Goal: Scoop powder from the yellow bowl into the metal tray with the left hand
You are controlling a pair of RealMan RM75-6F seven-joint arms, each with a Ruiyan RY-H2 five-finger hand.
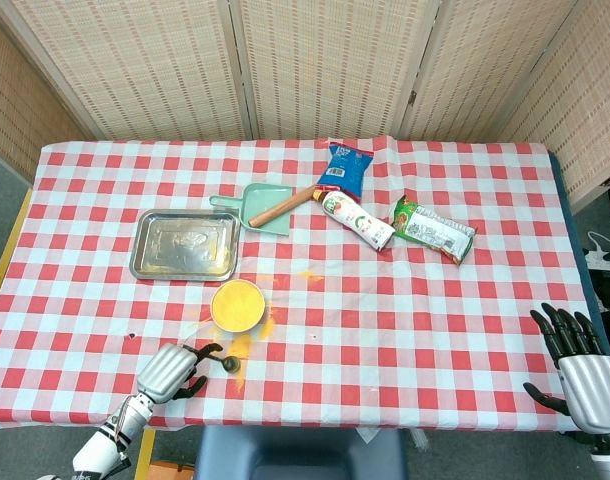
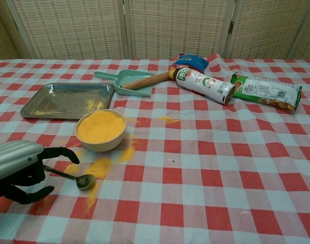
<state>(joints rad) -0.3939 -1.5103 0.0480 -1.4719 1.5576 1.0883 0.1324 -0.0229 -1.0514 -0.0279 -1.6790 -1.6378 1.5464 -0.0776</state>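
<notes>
**Left hand at near table edge, spoon by open fingers, bowl just beyond**

Left hand (image 2: 20, 170): low over the near left edge of the red-and-white checked tablecloth (image 1: 405, 320), silver back plate up, forearm running off the near edge. Its dark fingers (image 2: 61, 152) stand open by the handle of a small metal spoon (image 2: 76, 178). The spoon lies nearly flat, its bowl pointing right and resting on or just above the cloth; which one I cannot tell. The handle is not gripped.

Right hand (image 1: 583, 368): at the near right corner, seen in the head view only. Fingers spread and pointing away from the robot, nothing in them. Well apart from all the objects.

Spilled yellow powder (image 2: 96, 168) streaks the cloth under and beside the spoon, and a smaller patch lies further out.

Round yellow bowl (image 2: 100, 131): just beyond the left hand, full of yellow-orange powder, upright.

Rectangular metal tray (image 2: 68, 99): beyond the bowl, slightly left, near it but apart. A light dusting of yellow shows on its floor.

Further back:
- a pale green plastic dustpan (image 2: 122, 80) with a wooden-handled tool (image 2: 145, 81) lying across it
- a white bottle with a yellow cap (image 2: 205, 85) on its side
- a blue packet (image 2: 191, 62)
- a green snack packet (image 2: 267, 92) on the right
</notes>
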